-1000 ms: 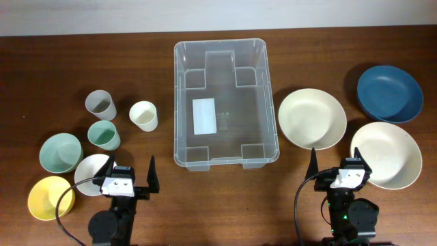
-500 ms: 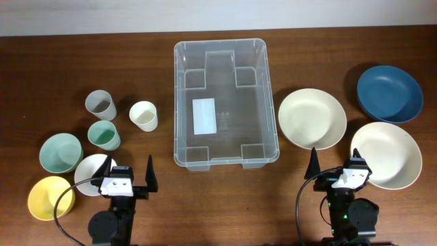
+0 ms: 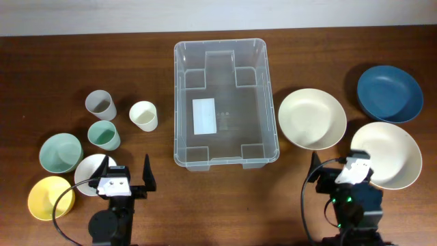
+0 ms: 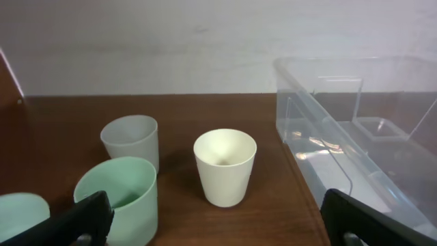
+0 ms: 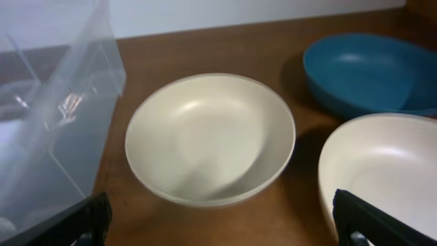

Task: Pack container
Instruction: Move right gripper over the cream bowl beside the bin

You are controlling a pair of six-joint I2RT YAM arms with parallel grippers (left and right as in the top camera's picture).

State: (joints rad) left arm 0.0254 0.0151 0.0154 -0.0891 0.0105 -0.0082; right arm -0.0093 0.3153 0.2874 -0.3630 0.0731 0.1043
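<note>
The container (image 3: 177,102) is a large clear bin in the middle of the table, empty, with a white label (image 3: 204,115) on its floor. It also shows in the left wrist view (image 4: 321,119) and the right wrist view (image 5: 75,89). My left gripper (image 3: 128,172) is open and empty near the front edge, facing a cream cup (image 4: 224,167), a grey cup (image 4: 131,140) and a green cup (image 4: 117,201). My right gripper (image 3: 338,169) is open and empty, facing a cream bowl (image 5: 210,137).
On the left stand a grey cup (image 3: 101,104), cream cup (image 3: 143,115), green cup (image 3: 104,134), green bowl (image 3: 60,152), white bowl (image 3: 89,167) and yellow bowl (image 3: 48,198). On the right are a cream bowl (image 3: 313,118), blue bowl (image 3: 389,93) and white bowl (image 3: 392,150).
The right wrist has turned a little and the left gripper has barely moved. Nothing was taken hold of and no object moved.
</note>
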